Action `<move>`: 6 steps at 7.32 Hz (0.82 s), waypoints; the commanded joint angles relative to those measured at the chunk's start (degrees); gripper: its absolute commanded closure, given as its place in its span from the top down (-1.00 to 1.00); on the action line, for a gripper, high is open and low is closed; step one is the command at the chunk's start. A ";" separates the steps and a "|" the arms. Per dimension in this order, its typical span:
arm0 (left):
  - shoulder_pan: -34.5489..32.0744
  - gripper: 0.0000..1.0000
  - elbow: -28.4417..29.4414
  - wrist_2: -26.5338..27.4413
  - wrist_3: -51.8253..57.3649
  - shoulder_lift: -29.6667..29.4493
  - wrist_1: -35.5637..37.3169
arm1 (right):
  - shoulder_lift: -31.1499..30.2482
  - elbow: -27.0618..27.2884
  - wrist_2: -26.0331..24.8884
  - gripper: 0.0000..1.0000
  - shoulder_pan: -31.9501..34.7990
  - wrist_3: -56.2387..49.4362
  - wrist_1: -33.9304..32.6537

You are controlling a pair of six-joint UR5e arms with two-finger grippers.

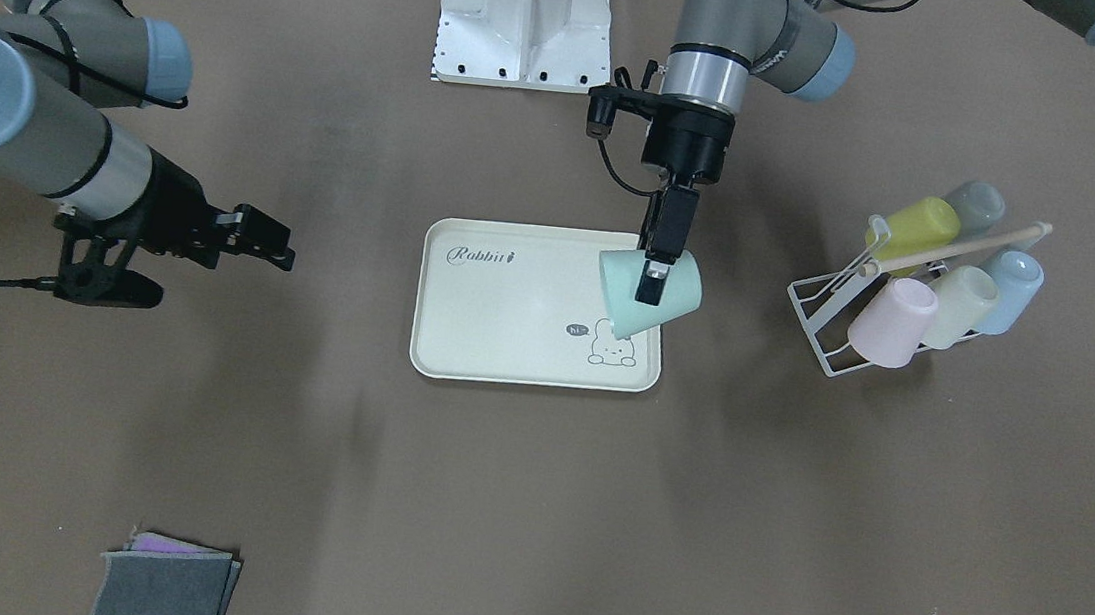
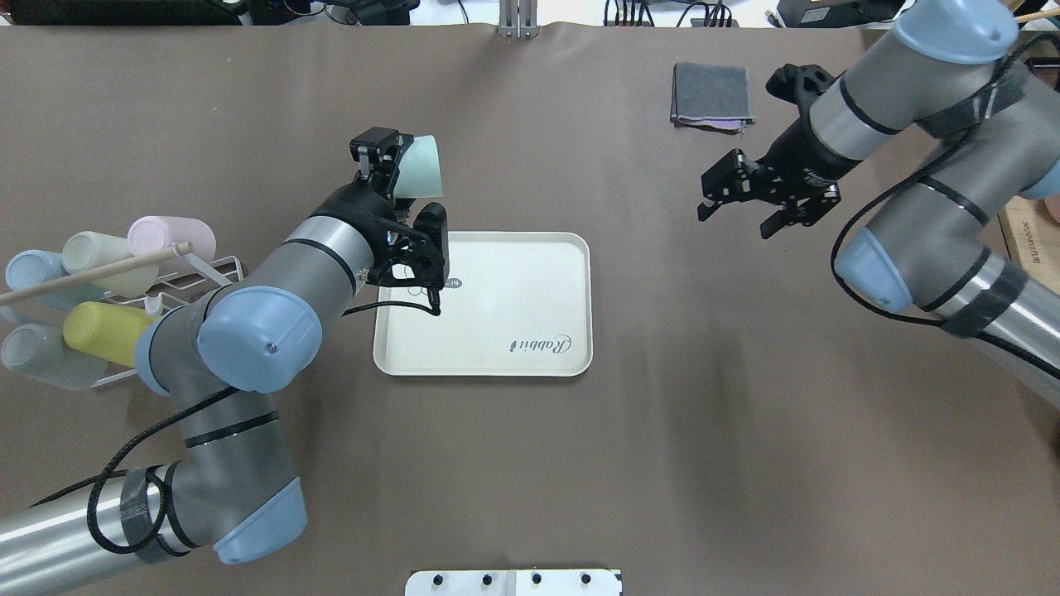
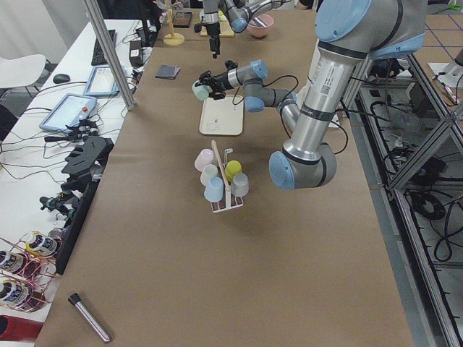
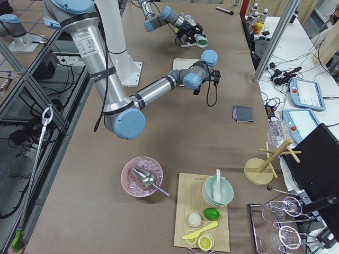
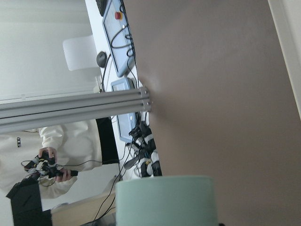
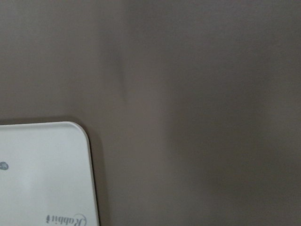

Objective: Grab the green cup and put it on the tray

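The mint-green cup (image 1: 676, 305) is tilted on its side in the air, over the bunny-drawing corner of the cream "Rabbit" tray (image 1: 507, 314). My left gripper (image 1: 653, 279) is shut on the cup, with both fingers outside, across its sides. In the overhead view the cup (image 2: 422, 168) sits past the tray's (image 2: 505, 290) far left corner, at my left gripper (image 2: 396, 172). The cup's side shows at the bottom of the left wrist view (image 5: 164, 202). My right gripper (image 2: 735, 217) is open and empty, hovering right of the tray; the right wrist view shows a tray corner (image 6: 42, 174).
A white wire rack (image 1: 833, 320) holds several pastel cups, including yellow-green (image 1: 920, 228) and pink (image 1: 893, 321) ones, on my left side. Folded grey cloths (image 2: 710, 95) lie at the far right. The white arm mount (image 1: 525, 19) stands at the near edge.
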 commanded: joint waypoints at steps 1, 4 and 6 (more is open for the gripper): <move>-0.95 -1.00 5.67 -12.47 -14.04 -2.50 -12.82 | -8.45 4.24 1.76 1.00 7.01 -7.88 -0.33; -0.51 -1.00 26.34 -16.74 -30.40 -8.82 -41.49 | -16.46 3.73 4.06 1.00 15.81 -19.75 -0.86; -0.42 -1.00 28.44 -16.75 -39.80 -10.16 -47.36 | -21.38 2.94 3.27 1.00 20.12 -29.74 -1.82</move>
